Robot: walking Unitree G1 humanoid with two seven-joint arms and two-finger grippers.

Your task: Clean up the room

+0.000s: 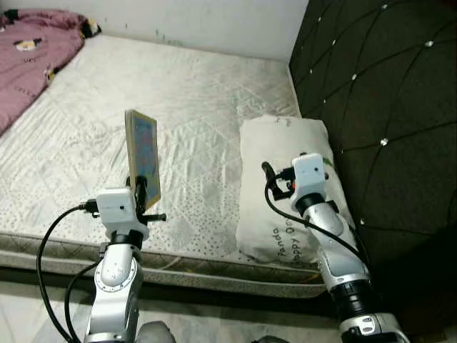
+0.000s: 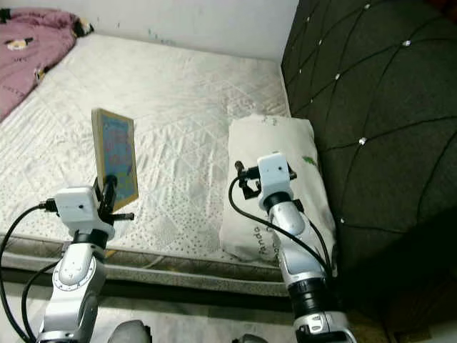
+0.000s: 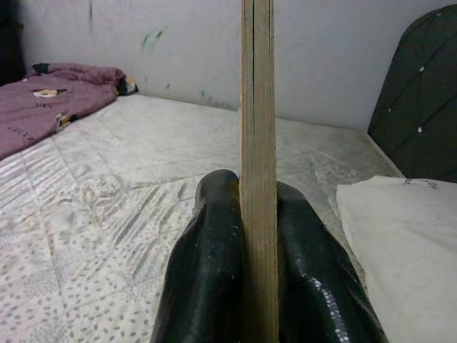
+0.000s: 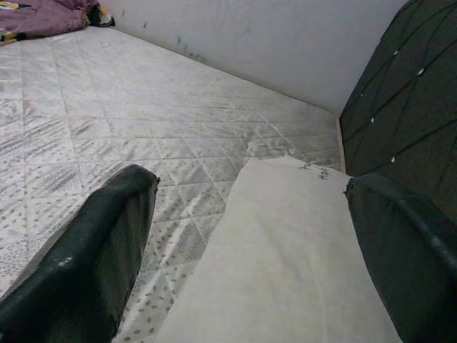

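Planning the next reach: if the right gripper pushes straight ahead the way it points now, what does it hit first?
Most likely the white pillow. The right gripper is open, fingers spread wide above it, aimed along its length toward the pale back wall. Depth is unclear, so it may skim over the pillow's top.

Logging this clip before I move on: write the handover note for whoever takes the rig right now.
Left gripper: shut on a thin book, held upright on edge above the mattress.
Right gripper: open, empty, poised over the white pillow by the dark headboard.
Purple blanket lies bunched at the far corner.
Done: book lifted.
Left: put the book away, tidy pillow and blanket.
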